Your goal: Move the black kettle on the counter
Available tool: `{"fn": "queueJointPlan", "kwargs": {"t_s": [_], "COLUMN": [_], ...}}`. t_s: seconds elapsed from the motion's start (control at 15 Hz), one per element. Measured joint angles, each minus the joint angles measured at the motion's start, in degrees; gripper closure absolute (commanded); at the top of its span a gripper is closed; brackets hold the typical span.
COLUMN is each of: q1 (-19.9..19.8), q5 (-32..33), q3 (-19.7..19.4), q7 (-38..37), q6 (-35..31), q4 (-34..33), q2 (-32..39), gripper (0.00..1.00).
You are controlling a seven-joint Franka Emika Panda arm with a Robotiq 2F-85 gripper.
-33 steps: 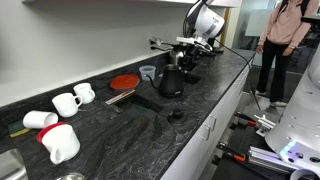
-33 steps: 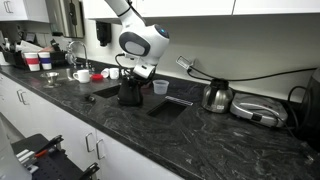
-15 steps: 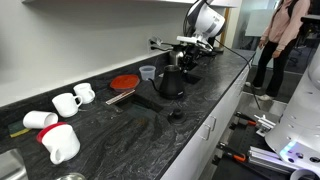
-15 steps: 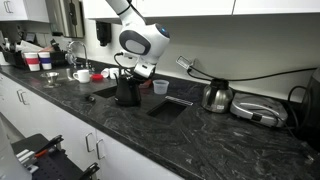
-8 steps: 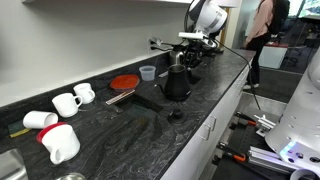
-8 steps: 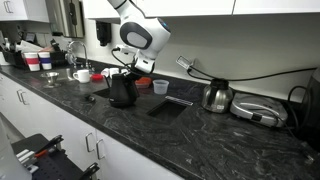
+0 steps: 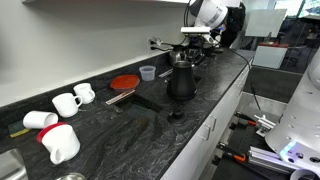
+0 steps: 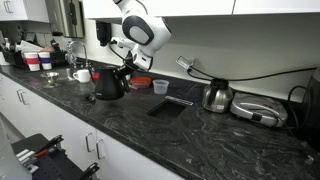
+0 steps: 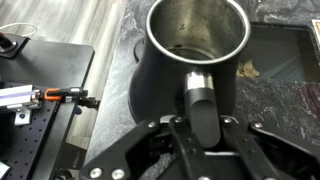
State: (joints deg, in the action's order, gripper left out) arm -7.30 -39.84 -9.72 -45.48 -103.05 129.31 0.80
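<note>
The black kettle [image 7: 181,82] is held in the air above the dark counter [image 7: 120,135] near its front edge. In an exterior view the kettle [image 8: 108,83] is left of a dark recess in the counter. My gripper [image 7: 189,58] comes from above and is shut on the kettle's handle; it also shows in an exterior view [image 8: 124,73]. In the wrist view my gripper [image 9: 201,124] clamps the black handle [image 9: 199,100], with the kettle's body [image 9: 160,85] and its lidless, open top below.
White mugs [image 7: 68,102] and an upturned white jug [image 7: 60,143] stand along the counter. A red plate [image 7: 124,82] and a small cup [image 7: 148,72] sit by the wall. A small black lid [image 7: 176,114] lies near the kettle. A silver pot [image 8: 217,96] and the dark recess [image 8: 168,106] are further along.
My gripper has carried the kettle along the counter, away from the dark recess and toward the mugs' side and the front edge. A person in the background has walked mostly out of sight.
</note>
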Motion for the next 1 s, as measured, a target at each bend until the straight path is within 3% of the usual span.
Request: {"fn": "queueJointPlan", "kwargs": {"t_s": [0.47,1.0], "q1": [0.55,3.92], "q5": [2.42,2.07], "q3": [0.96,4.81], "q7": [5.61,5.80], "q6": [9.01,8.82], "q4": [0.04,0.21], "q2": [0.00,1.06], "gripper": [0.94,0.94]}}
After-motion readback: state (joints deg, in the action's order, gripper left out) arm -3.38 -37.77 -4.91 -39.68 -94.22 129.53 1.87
